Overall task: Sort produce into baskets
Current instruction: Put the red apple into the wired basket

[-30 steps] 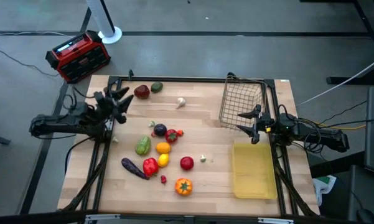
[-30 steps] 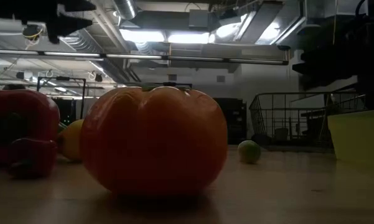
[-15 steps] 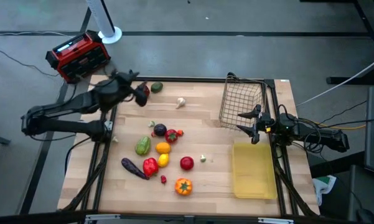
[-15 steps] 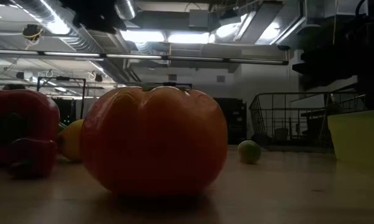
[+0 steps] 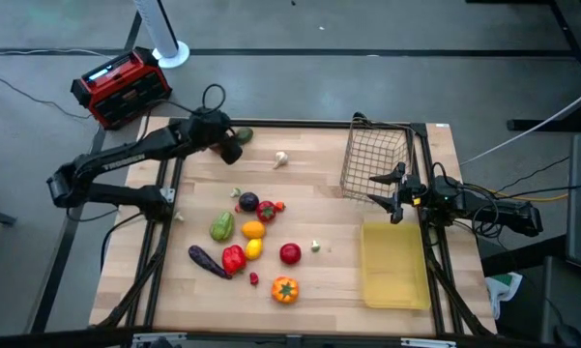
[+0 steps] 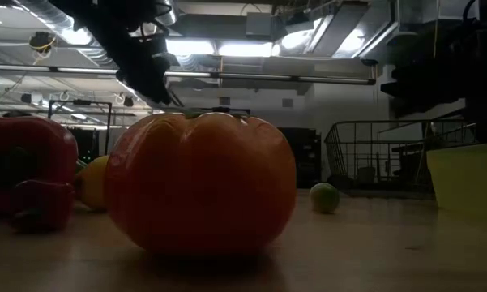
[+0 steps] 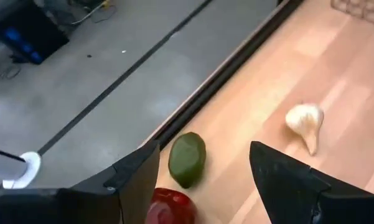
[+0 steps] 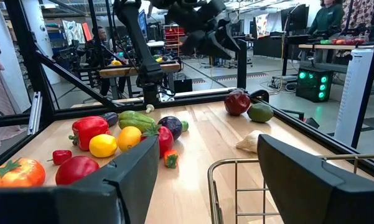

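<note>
My left gripper point(image 5: 227, 147) is open at the table's far left, above a red apple point(image 7: 171, 208) and beside a green avocado point(image 5: 244, 135). In the left wrist view its fingers stand on either side of the avocado point(image 7: 187, 158) without touching it. A white garlic point(image 5: 281, 159) lies to their right. More produce lies mid-table: a lemon point(image 5: 254, 248), an eggplant point(image 5: 206, 260), a red pepper point(image 5: 233, 258) and an orange tomato point(image 5: 284, 289). My right gripper point(image 5: 382, 191) is open and empty between the wire basket point(image 5: 377, 159) and the yellow tray point(image 5: 394, 263).
A red-and-black box point(image 5: 122, 87) stands on the floor beyond the far left corner. The wire basket's rim point(image 8: 267, 163) is just in front of my right gripper. Bare wood lies between the produce pile and the tray. People stand in the room behind.
My left gripper has gone from the table's left side toward the far edge and the right, and has come down over the red apple and the avocado. The produce and my right arm have kept still.
</note>
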You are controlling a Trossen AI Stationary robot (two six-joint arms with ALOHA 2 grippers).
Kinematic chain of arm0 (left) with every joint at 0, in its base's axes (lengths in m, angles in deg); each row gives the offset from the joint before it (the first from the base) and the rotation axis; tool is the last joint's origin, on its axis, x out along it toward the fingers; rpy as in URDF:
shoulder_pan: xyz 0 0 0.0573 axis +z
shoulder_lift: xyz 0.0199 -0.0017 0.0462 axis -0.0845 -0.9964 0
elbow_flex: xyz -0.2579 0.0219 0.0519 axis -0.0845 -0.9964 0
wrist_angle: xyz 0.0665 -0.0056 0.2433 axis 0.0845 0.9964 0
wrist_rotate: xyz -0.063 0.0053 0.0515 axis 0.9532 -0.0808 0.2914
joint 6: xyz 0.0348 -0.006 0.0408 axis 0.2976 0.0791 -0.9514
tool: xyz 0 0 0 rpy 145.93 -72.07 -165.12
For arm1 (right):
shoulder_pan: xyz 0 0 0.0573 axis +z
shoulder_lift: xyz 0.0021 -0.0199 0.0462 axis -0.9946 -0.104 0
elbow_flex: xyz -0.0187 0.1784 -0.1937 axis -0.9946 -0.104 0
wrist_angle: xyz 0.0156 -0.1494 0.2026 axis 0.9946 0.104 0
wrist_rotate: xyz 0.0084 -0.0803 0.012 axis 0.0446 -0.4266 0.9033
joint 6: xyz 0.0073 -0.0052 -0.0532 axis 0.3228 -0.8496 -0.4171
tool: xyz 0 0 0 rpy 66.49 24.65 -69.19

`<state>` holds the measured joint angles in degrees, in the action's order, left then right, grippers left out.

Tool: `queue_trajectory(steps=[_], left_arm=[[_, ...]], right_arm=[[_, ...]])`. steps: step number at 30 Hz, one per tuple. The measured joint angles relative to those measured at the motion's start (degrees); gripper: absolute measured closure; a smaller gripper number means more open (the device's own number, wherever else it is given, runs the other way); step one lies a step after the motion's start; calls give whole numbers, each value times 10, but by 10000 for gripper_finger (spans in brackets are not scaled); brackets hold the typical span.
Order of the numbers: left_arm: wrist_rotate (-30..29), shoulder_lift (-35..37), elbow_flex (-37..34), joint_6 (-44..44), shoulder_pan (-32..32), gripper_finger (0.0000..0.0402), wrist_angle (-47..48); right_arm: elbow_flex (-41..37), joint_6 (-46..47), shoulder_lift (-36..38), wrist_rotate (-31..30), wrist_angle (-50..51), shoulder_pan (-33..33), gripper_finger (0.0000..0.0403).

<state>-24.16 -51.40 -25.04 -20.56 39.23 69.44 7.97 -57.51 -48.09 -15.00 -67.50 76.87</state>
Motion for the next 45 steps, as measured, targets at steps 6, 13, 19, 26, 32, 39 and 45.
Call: queue_trajectory(steps=[6, 13, 19, 26, 32, 39, 45], left_arm=[[49, 2, 0, -26, 37, 143, 41], [77, 2, 0, -84, 80, 65, 86], [77, 2, 0, -116, 100, 12, 121], [105, -1, 0, -131, 129, 2, 128], [132, -33, 0, -175, 161, 2, 120], [136, -106, -1, -191, 172, 2, 118], [136, -151, -1, -210, 172, 2, 103]], right_arm=[[0, 0, 0, 0, 0, 0, 134], [0, 0, 0, 0, 0, 0, 134], [0, 0, 0, 0, 0, 0, 134], [0, 0, 0, 0, 0, 0, 134], [0, 0, 0, 0, 0, 0, 134], [0, 0, 0, 0, 0, 0, 134], [0, 0, 0, 0, 0, 0, 134]])
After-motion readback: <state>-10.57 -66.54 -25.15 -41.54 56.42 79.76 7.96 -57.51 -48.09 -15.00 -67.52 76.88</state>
